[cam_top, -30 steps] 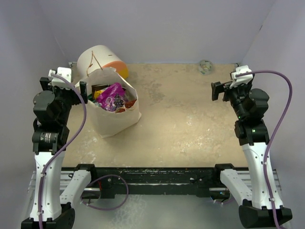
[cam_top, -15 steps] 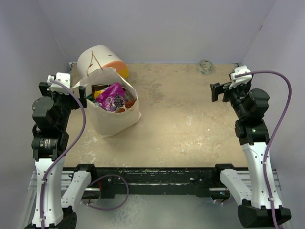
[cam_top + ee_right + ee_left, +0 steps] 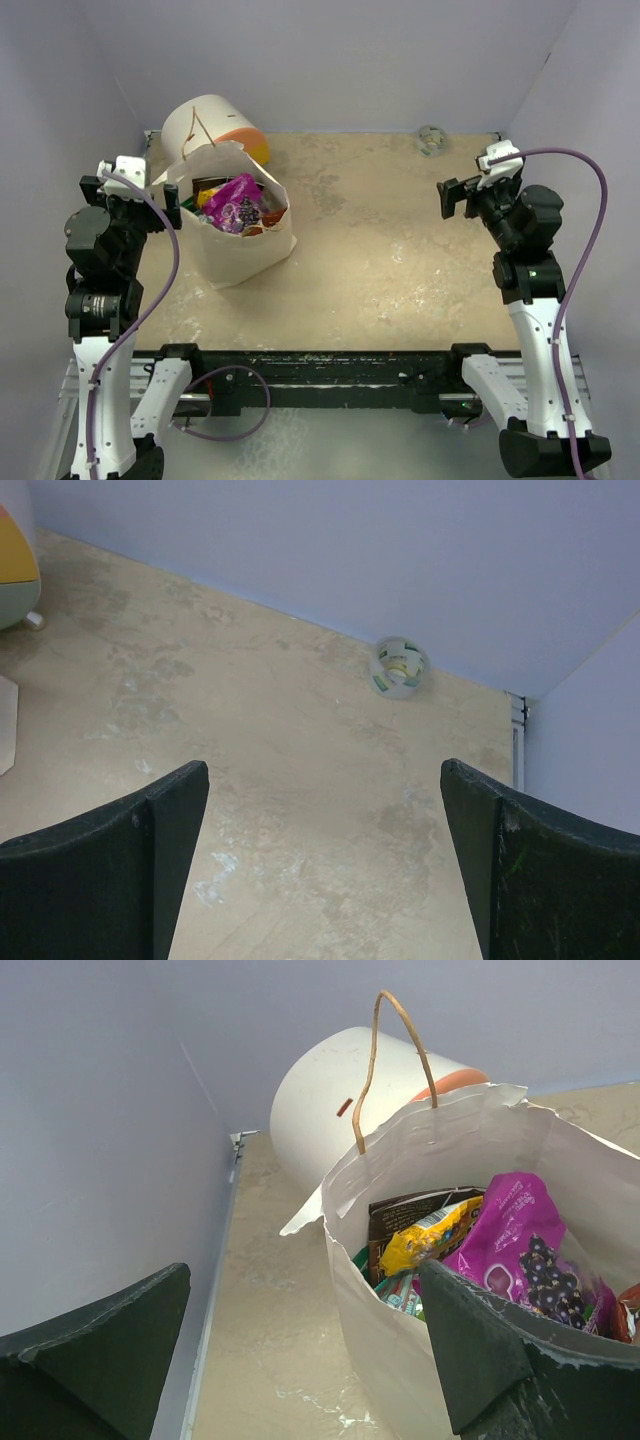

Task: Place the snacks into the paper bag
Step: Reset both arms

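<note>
The paper bag (image 3: 245, 245) stands upright at the table's back left, its mouth open. Snacks fill it: a purple packet (image 3: 235, 205) on top, with a yellow candy bag (image 3: 430, 1240), a dark brown packet (image 3: 410, 1210) and a teal packet (image 3: 398, 1292) beside it in the left wrist view. My left gripper (image 3: 130, 195) is open and empty just left of the bag; in its own view (image 3: 300, 1270) the bag wall (image 3: 400, 1370) passes between the jaws. My right gripper (image 3: 465, 190) is open and empty at the far right, over bare table (image 3: 322, 770).
A white-and-orange cylinder (image 3: 210, 125) lies on its side behind the bag, close to the back wall. A small clear roll of tape sits at the back right edge and also shows in the right wrist view (image 3: 398, 668). Walls enclose the left, back and right.
My left gripper has drawn back a little. My right gripper has shifted slightly left. The bag and snacks have not moved.
</note>
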You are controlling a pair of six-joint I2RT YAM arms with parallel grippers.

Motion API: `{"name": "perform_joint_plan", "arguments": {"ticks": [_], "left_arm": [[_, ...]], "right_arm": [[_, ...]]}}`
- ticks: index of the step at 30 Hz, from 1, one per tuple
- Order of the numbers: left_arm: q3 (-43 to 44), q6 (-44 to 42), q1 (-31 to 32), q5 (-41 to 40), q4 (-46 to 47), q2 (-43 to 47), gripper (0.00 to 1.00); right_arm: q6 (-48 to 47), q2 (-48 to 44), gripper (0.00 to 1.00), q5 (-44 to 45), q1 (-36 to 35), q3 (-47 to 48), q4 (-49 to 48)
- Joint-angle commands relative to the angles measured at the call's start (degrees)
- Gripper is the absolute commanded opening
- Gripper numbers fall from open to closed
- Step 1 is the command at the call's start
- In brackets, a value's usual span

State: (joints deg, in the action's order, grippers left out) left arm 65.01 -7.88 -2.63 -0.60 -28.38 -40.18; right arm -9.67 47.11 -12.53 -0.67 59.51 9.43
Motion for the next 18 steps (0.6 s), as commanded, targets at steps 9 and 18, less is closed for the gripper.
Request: {"name": "perform_joint_plan", "arguments": {"ticks": [9,18], "left_arm": [[0.67,1.32,-0.54,0.39,1.22,0.55,0.99],[0.93,1.24,-0.62,-0.81,1.00,0.81,0.99]], "right_arm": [[-1.77,-1.02,1.00,-2.01,0.36,1.75,-0.47],[-1.84,-1.39,1.00,-2.32,0.40,1.77,-0.29]]}}
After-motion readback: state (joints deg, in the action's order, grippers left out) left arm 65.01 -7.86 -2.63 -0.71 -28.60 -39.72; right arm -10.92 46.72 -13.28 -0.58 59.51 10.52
